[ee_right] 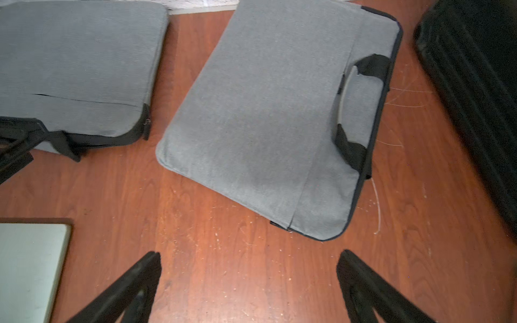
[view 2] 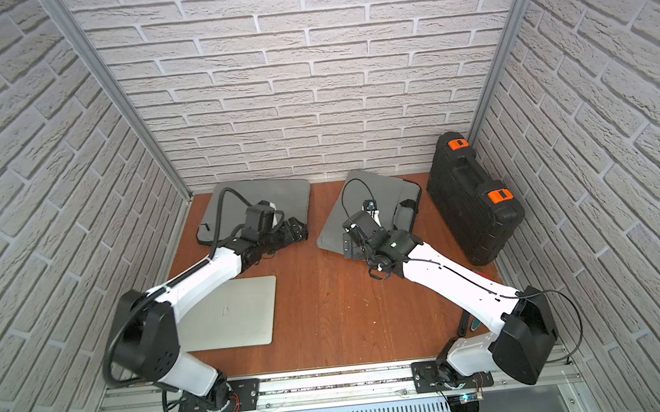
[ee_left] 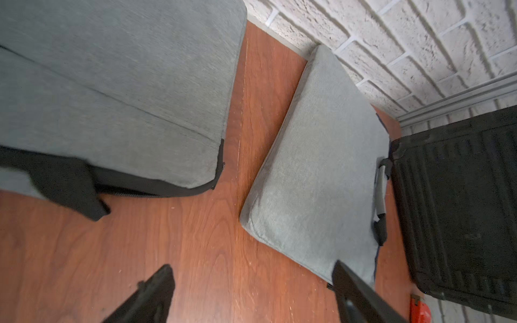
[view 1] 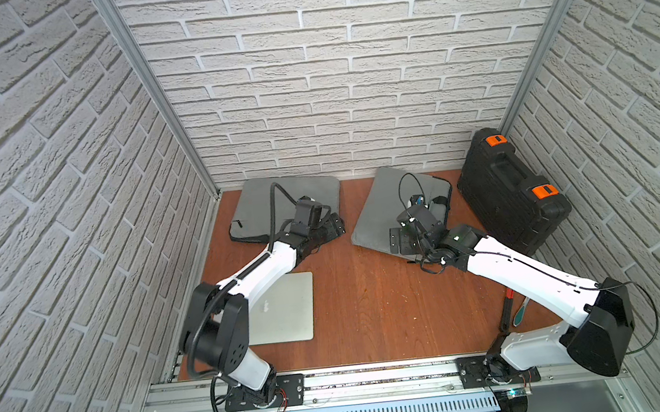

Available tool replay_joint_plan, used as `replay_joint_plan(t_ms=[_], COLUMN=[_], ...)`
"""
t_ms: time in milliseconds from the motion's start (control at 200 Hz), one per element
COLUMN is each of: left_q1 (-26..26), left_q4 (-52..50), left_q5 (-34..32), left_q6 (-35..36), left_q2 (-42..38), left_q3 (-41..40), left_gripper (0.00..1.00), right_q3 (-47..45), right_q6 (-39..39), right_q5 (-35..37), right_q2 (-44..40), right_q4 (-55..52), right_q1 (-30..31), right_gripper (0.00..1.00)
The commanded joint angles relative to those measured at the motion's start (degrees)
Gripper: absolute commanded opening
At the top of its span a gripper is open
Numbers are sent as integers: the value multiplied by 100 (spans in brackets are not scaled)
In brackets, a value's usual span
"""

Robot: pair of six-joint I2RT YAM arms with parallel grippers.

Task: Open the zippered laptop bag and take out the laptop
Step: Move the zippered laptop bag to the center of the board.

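Two grey laptop bags lie at the back of the table. The left bag [view 1: 293,194] [view 2: 277,196] [ee_left: 112,84] [ee_right: 78,56] shows a gaping black zipper edge [ee_left: 145,190] toward the front. The right bag [view 1: 378,206] [view 2: 334,227] [ee_left: 316,167] [ee_right: 265,112] lies tilted, handle [ee_right: 361,95] toward the right, looking zipped. A silver laptop [view 1: 285,312] [view 2: 235,313] [ee_right: 28,265] rests flat at front left, partly under my left arm. My left gripper [view 1: 332,227] [view 2: 295,231] [ee_left: 251,279] hangs open between the bags. My right gripper [view 1: 401,241] [view 2: 349,246] [ee_right: 249,268] is open over the right bag's near corner, holding nothing.
A black hard case [view 1: 510,192] [view 2: 470,200] [ee_left: 461,195] [ee_right: 475,70] with orange latches stands at back right, close to the right bag. A red-handled tool [view 1: 506,309] and a teal one [view 1: 520,312] lie by the right wall. Brick walls enclose three sides.
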Motion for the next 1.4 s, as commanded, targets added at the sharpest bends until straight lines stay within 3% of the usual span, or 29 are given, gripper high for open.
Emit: replay_joint_plan(t_ms=[0,305,545,620,900,1215,1390], left_q1=[-67,-273,-409,-437,-441,-427,-405], left_q4=[-27,-803,-916,-950,-804,-213,59], left_q5=[177,423,544,496,-27,-548,-758], left_q6=[576,1048,1086,1092,789,292,91], left_q2=[678,2750,3384,3471,3389,2395,1728], left_q3=[622,2613,3137,3194,2722,1229,359], left_gripper=[82,73,64,54,0,0,0], right_q3=[-77,-346,-538,-602,-794,-823,-905], right_q6=[-127,-57,-187,-237,-441,-612,-683], right_q5=[17,-265,-703,-824,-1214,-1691,-2182], right_q2=[-185,-256,-220,-182,-21,371,494], right_q4=[-155,-89,109,181,468,617,748], right_q1=[-305,-952,-1386,-1492,-1818,-1892,-1900], right_gripper=[100,100,100,100,100,99,91])
